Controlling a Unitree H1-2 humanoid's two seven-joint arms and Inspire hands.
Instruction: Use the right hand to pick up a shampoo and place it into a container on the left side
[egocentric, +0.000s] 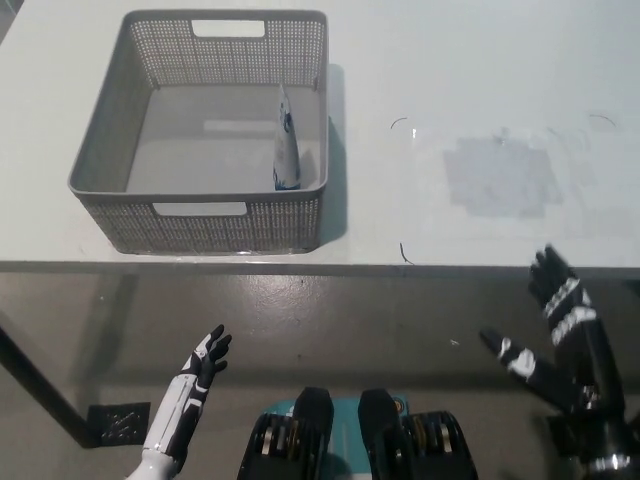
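White table (480, 60) spans the upper view, with a faint grey patch (500, 176) on its right half. Grey perforated basket (140, 215) sits on the left side of the table, cut-out handles at both ends. Shampoo tube (285, 140) leans against the basket's right inner wall; its blue-and-white label is unreadable. Right hand (555, 325) hangs below the table edge, fingers spread, holding nothing. Left hand (205, 362) rests lower left, fingers apart and empty.
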